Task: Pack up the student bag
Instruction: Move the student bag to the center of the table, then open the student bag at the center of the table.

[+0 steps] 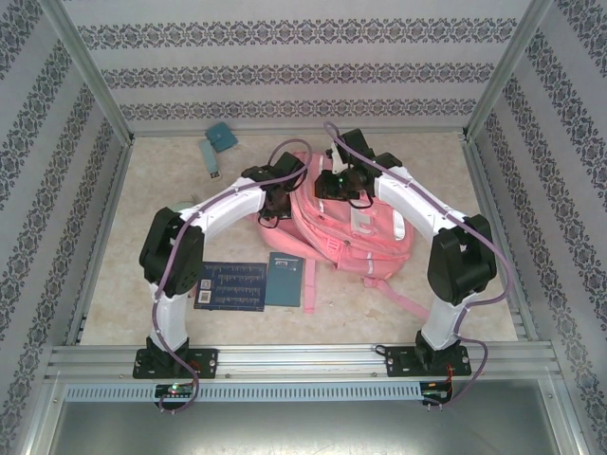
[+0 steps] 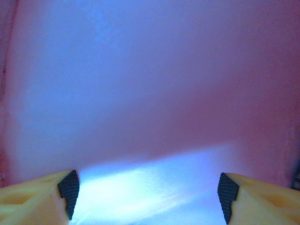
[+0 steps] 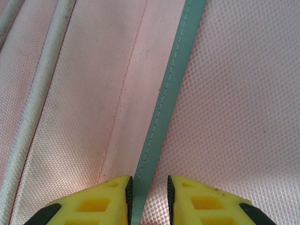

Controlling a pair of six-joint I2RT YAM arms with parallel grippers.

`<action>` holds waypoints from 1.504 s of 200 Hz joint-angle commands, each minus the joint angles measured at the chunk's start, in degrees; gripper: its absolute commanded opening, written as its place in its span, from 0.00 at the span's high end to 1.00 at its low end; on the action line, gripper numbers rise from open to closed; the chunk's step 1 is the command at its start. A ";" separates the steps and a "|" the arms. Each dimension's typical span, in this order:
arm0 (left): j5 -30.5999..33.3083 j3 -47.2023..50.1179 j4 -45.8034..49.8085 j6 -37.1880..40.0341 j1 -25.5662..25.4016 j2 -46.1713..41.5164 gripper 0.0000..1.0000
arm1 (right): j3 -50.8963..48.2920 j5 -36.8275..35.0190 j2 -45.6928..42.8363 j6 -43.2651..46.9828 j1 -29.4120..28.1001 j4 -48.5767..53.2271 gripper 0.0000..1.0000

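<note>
R gripper (image 3: 150,197) sits on student bag (image 1: 353,245), jaws narrow astride its teal trim (image 3: 168,93); pinching or not, can't tell. L gripper (image 2: 147,192) wide open, empty, prob. inside bag. Trim runs straight ahead btwn R jaws.

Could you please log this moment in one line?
left tool: open, facing pink fabric | right tool: ajar astride student bag teal trim
</note>
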State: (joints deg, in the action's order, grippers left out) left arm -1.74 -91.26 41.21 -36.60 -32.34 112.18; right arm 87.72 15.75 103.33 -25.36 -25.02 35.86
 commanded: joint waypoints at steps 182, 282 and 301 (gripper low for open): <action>-10.32 7.02 -9.67 -4.43 1.71 -2.14 0.22 | -6.49 0.67 -5.35 -9.48 -6.58 -10.98 0.56; -10.83 6.10 -9.57 -4.06 1.71 -1.00 0.23 | -12.46 -3.45 -11.33 -9.06 -9.00 -15.52 0.56; -10.87 5.77 -9.39 -4.04 1.69 -0.89 0.23 | -11.93 -3.26 -8.80 -9.26 -9.17 -14.51 0.57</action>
State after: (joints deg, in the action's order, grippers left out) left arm -11.20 -84.12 33.80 -40.58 -30.63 110.41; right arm 75.90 12.88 92.05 -34.72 -33.89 20.91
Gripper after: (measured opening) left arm 0.771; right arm 0.437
